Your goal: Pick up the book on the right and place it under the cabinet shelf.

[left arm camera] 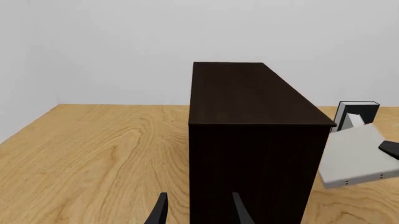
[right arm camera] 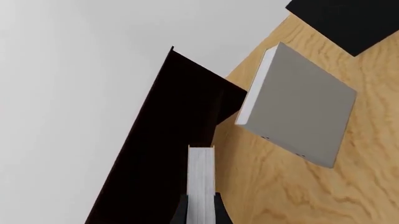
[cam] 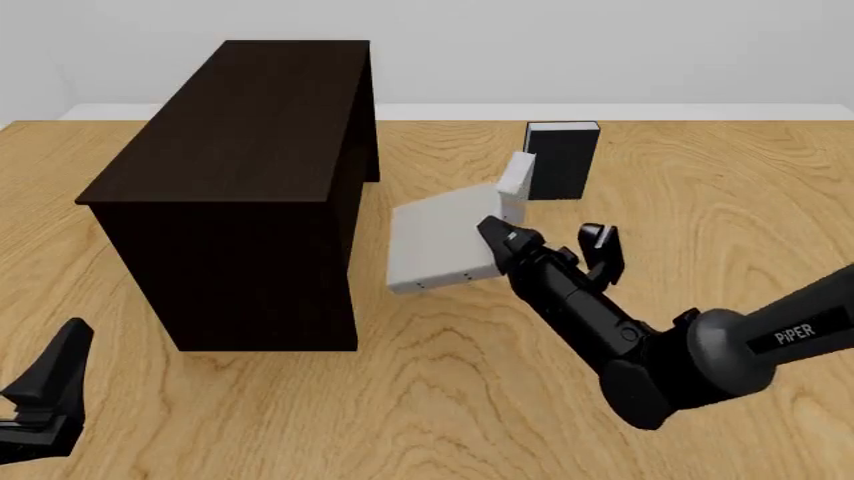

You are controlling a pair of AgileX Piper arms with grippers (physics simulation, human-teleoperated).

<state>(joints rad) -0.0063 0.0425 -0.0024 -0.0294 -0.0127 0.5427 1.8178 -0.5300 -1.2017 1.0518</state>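
The right pincer (right arm camera: 200, 213) is clenched on the pale grey hardcover book with white page edges (cam: 447, 240), gripping it by the edge turned away from the cabinet. That leaves the rest of the book free to lead the way in. In the right wrist view the book shows edge-on as a narrow strip between the two fingers, so the grip is across its covers.

In the front view the book lies nearly flat but tilted. It is just beside the right face of the large dark brown wooden cabinet (cam: 240, 190) and seems to be clear of the light wooden counter (cam: 200, 420). I judge this flat pose to be deliberate: a slot under a shelf board takes a book lying down, not standing. From the front the opening cannot be made out. The right wrist view hints at a recess on the side that the book faces.

The second, similar grey book (cam: 515, 178) stands upright behind the pincer, near the black book (cam: 562, 160) and apart from the held one. The move towards the cabinet should not disturb either.

The left pincer (left arm camera: 199, 210) hangs released with its fingers apart, low on the cabinet's near side and away from the carry. What remains, by my reckoning, is levelling the book and sliding it sideways under the shelf. The main risk is its leading edge catching the cabinet wall.
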